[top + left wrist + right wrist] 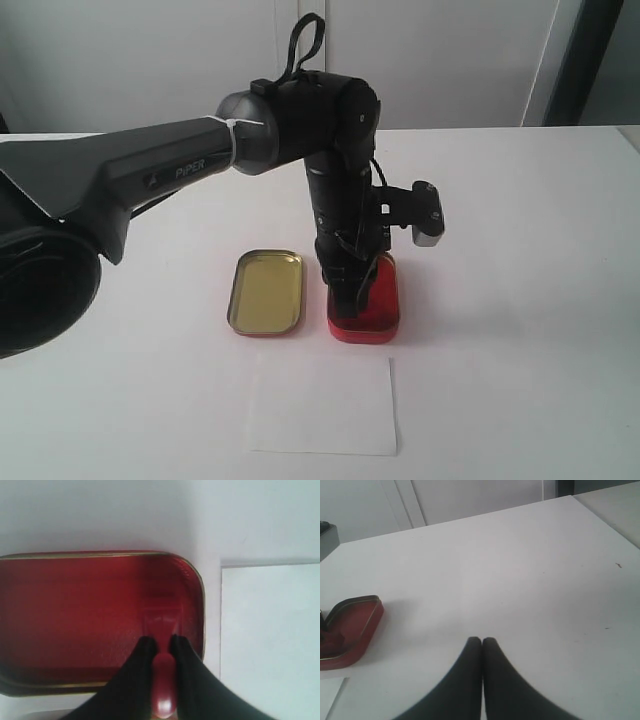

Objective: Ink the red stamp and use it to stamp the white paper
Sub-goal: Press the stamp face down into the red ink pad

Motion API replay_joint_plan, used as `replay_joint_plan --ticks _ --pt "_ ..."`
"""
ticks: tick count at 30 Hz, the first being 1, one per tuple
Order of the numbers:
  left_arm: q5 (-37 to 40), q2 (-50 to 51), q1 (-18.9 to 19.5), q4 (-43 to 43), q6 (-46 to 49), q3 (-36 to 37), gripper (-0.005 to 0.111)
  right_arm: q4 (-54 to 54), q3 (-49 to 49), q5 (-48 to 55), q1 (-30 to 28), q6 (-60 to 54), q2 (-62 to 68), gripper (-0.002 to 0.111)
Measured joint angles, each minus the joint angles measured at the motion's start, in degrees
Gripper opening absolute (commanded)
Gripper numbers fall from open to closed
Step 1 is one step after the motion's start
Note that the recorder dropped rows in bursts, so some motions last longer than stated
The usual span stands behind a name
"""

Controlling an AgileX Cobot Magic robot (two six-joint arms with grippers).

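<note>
On the white tabletop (520,300), a flat white rectangular paper sheet (320,405) lies just in front of a rounded red ink tin (387,300) and a shallow gold-lined metal tin (133,626). The left gripper (161,645) clenches the small red knob-handled stamp (162,700), whose base is down inside the ink tin, at the end near the paper. The right gripper (482,642) hangs pinched together, holding nothing.
</note>
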Motion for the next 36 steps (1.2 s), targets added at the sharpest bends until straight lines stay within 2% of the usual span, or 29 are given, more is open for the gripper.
replay_joint_plan --ticks 36 --pt "0.0 2.8 0.0 -0.1 0.0 -1.3 0.0 0.0 0.0 0.0 0.0 0.0 0.0 0.0"
